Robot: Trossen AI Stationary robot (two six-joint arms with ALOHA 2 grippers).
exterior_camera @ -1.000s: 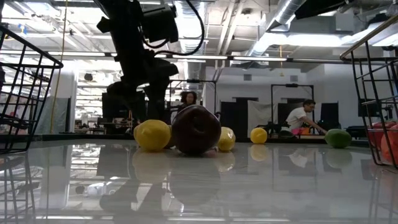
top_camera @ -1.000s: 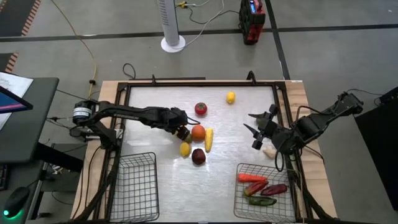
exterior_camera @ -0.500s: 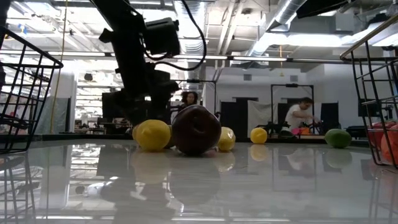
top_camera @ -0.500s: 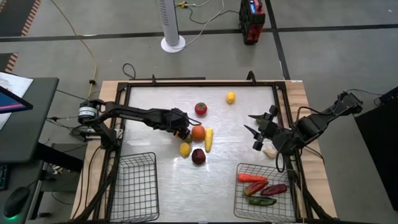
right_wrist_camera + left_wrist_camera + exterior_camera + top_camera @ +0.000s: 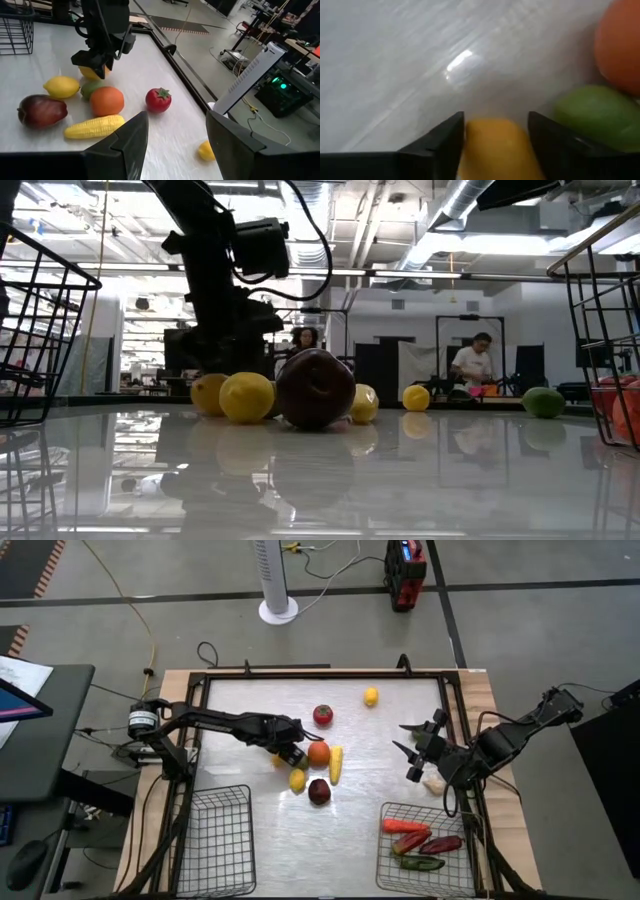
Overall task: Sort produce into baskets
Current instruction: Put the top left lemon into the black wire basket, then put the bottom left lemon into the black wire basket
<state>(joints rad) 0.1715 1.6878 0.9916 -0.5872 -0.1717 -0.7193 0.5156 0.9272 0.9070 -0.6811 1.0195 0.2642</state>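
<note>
Mid-table lies a cluster of produce: an orange [image 5: 318,752], a corn cob [image 5: 336,764], a lemon [image 5: 298,780], a dark red-purple fruit [image 5: 319,792] and a green piece [image 5: 90,87]. My left gripper [image 5: 288,755] stands at the cluster's left side, closing on a yellow-orange piece [image 5: 495,145]. A tomato [image 5: 323,716] and a small yellow fruit [image 5: 371,696] lie farther back. My right gripper [image 5: 412,750] hangs open above the table's right side, holding nothing. Two wire baskets stand at the near edge, the left one [image 5: 215,840] and the right one [image 5: 425,845]. My left gripper is closing on the yellow-orange piece between its two fingers, one on each opposite side [image 5: 470,142]. The fingers come steeply from above, pointing down. In the low view the piece [image 5: 208,393] sits low at the table top, left of the lemon.
The right basket holds a red piece [image 5: 405,826], a dark purple one [image 5: 441,844] and a green one [image 5: 420,862]. A whitish garlic bulb [image 5: 433,783] lies under the right arm. A raised dark frame [image 5: 320,673] rims the table. People show in the room beyond.
My left gripper has sunk a little toward the table beside the orange. In the low view a yellow-orange piece has come into sight left of the lemon. The other produce has stayed in place.
</note>
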